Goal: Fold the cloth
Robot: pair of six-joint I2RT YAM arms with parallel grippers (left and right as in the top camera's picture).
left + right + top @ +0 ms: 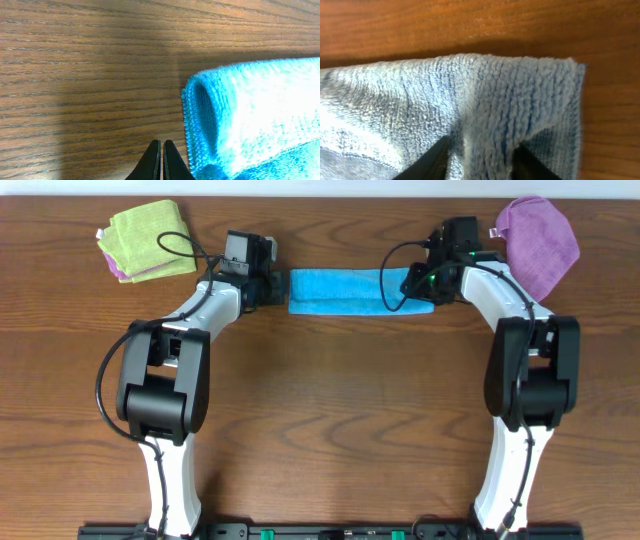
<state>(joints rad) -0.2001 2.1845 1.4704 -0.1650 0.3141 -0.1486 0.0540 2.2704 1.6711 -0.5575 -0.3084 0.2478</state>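
As I look along the wooden table from the near edge, both arms reach away from me toward the far side. The left gripper is clenched with nothing in it, its two black fingertips pressed together over bare wood. It sits just beside the cloth's left end, not touching it. The cloth lies on the far middle of the table as a long folded strip running left to right between the two grippers. On my left wrist view its rolled fold edge faces the gripper. The right gripper is on the strip's right end, opening around the cloth, and a raised pucker of the weave stands between its fingers. Farther back, a lime-green cloth sits at far left and a purple cloth at far right, both well apart from the strip.
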